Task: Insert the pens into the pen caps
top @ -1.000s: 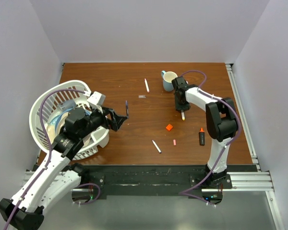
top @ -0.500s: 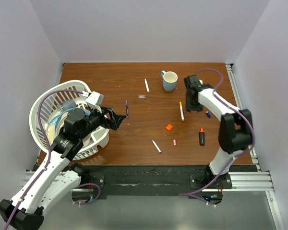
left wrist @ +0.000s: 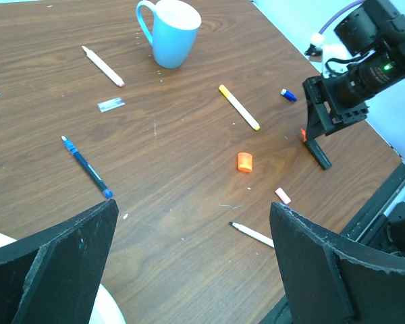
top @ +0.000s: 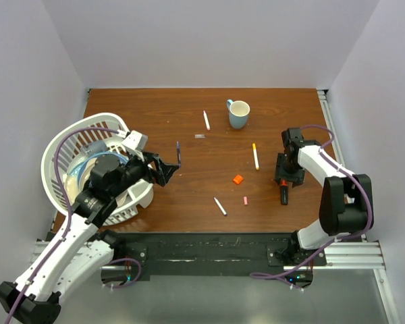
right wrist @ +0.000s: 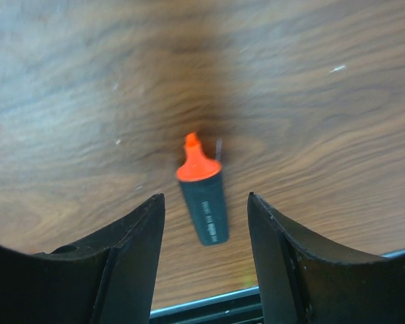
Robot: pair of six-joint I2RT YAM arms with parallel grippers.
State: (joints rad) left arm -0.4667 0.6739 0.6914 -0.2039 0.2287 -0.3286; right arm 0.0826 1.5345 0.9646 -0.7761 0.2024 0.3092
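The right claw (right wrist: 204, 198) hangs released over the black highlighter (right wrist: 206, 212), fingers either side without touching, on the table's (top: 155, 108) near right. The left claw (left wrist: 192, 208) gapes empty beside the white basket (top: 54, 155) at the left.

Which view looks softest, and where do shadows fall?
Right wrist view: wood grain smeared soft, highlighter fairly crisp, dark shadow patch above it. Left wrist view: sharp out to the mug. Top view: even light, only soft shadows.
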